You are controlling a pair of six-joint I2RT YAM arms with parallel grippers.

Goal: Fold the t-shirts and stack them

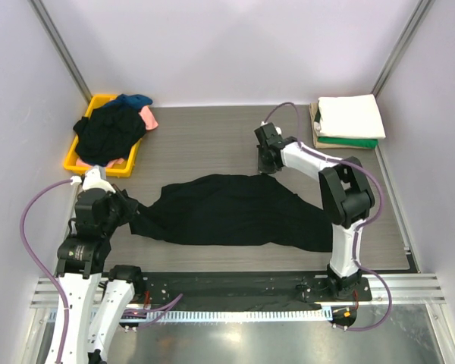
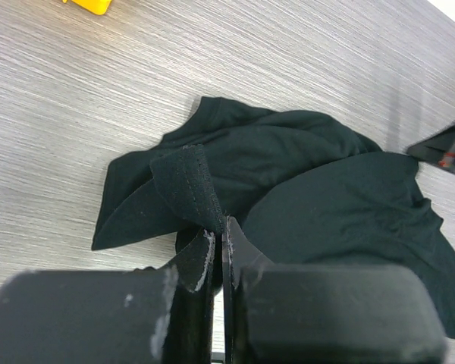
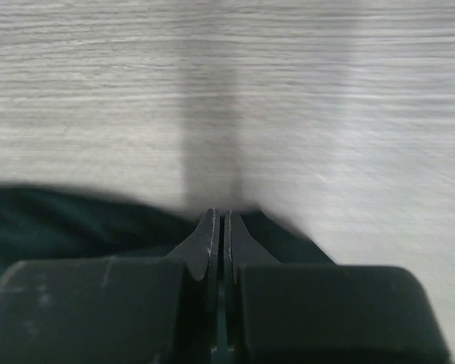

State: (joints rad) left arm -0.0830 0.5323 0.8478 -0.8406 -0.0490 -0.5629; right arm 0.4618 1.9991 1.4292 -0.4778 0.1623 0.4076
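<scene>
While the black t-shirt (image 1: 227, 212) lies rumpled across the middle of the counter (image 1: 205, 144), the left gripper (image 2: 221, 227) is clamped tight on a hemmed edge at its left end. The right gripper (image 3: 220, 220) pinches its far edge, fingers together. A folded stack (image 1: 350, 121) of white, green and tan sits far right, and a heap of shirts (image 1: 110, 133) fills the yellow tray (image 1: 70, 158) far left.

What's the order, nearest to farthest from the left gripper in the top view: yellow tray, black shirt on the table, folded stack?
1. black shirt: mid-table, pinched in the left gripper jaws.
2. yellow tray: far-left corner, beyond the left arm.
3. folded stack: far-right corner, across the table.
</scene>
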